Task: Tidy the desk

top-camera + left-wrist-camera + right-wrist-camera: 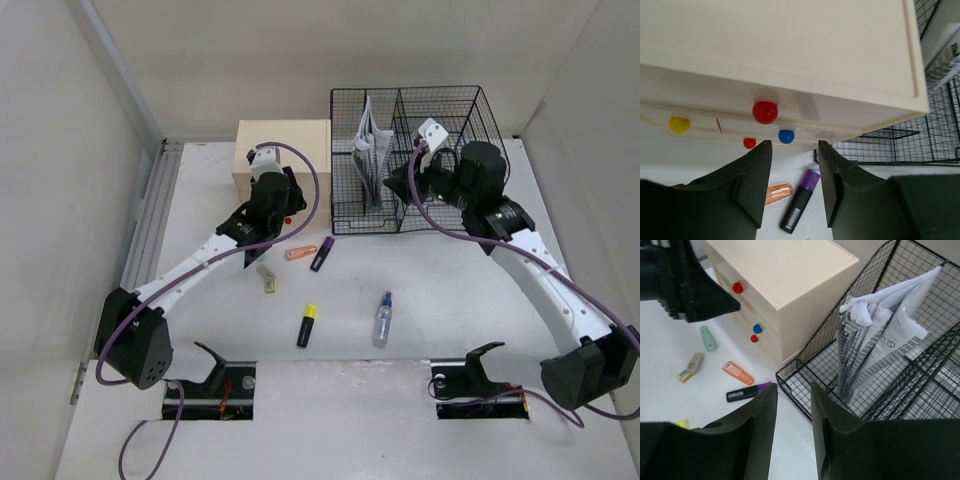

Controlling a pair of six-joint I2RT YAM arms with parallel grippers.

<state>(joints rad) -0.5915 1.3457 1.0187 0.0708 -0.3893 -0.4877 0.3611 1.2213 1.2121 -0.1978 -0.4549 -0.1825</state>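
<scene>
Just in front of the left tool stands the beige drawer box. The big red knob of the box is close above the tip of the tool's left finger. The 2 fingers stand apart, about half open, and nothing is between them. A blue knob, a small red knob and a yellow knob sit lower on the front of the box. Under this tool, on the white desk, a purple marker and an orange piece lie side by side. I cannot tell if they touch.

The right tool hangs above the middle of the black wire basket. Its fingers are parted too, a little less wide, and it holds nothing. Folded papers stand upright in the basket compartment to the left of this tool. To its left lie a beige piece and a pale green piece.

Seen from above, the desk spreads under both arms and carries everything. Behind both tools, toward the arm bases, lie a yellow-capped marker and a small spray bottle, well apart from each other.
</scene>
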